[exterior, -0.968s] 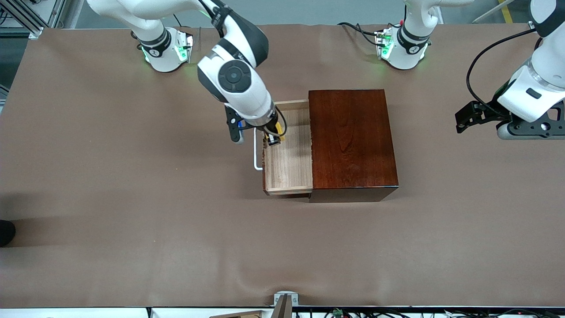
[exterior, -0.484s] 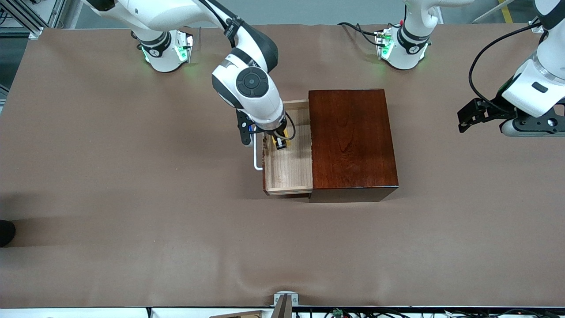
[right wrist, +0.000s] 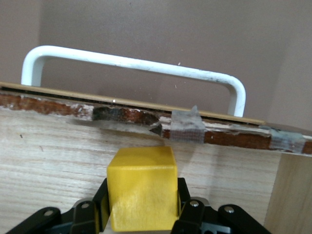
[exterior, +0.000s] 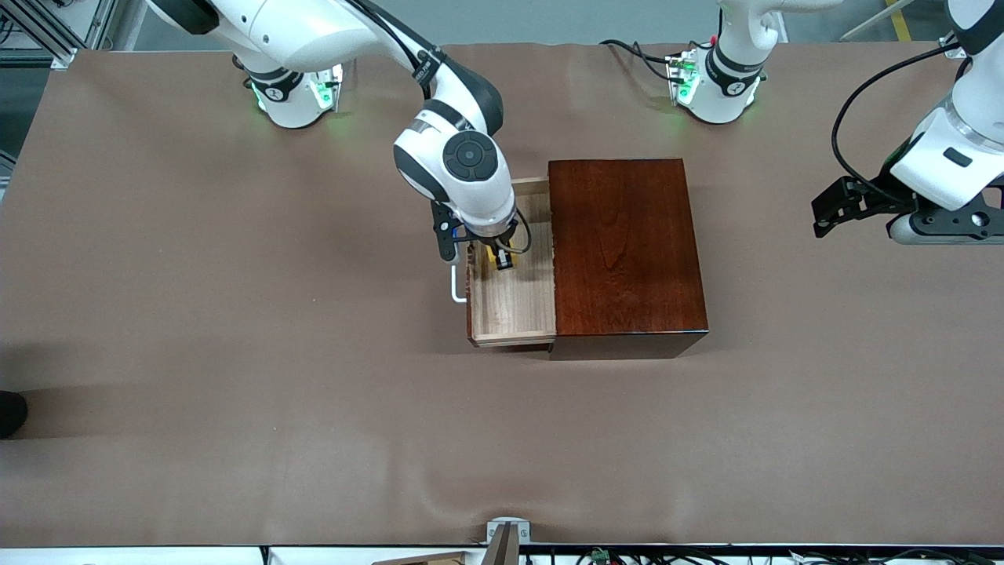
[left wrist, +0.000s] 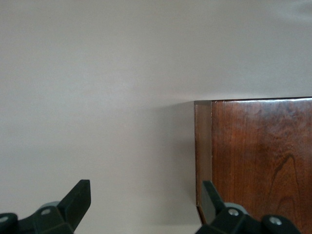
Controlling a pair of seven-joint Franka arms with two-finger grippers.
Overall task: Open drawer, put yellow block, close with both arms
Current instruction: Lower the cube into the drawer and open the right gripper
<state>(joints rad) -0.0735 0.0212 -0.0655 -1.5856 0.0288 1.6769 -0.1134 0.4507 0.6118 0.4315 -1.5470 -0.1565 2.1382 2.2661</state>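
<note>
The drawer [exterior: 514, 302] stands pulled out of the mahogany box [exterior: 623, 247], its white handle [exterior: 456, 286] toward the right arm's end of the table. My right gripper [exterior: 500, 259] reaches down into the drawer, shut on the yellow block [exterior: 494, 253]. In the right wrist view the yellow block [right wrist: 142, 187] sits between the black fingers [right wrist: 187, 202], just inside the drawer front and its handle [right wrist: 131, 62]. My left gripper [exterior: 831, 212] waits open over the bare table, toward the left arm's end from the box; its fingers [left wrist: 75, 197] are wide apart with nothing between them.
The box [left wrist: 263, 161] sits mid-table on the brown cloth [exterior: 235, 353]. Both arm bases [exterior: 294, 90] glow green along the table's edge farthest from the camera. A small metal bracket [exterior: 507, 537] sits at the table's near edge.
My right gripper has carried the yellow block farther over the drawer's tray, toward the box, and lower into it. The left arm has barely shifted.
</note>
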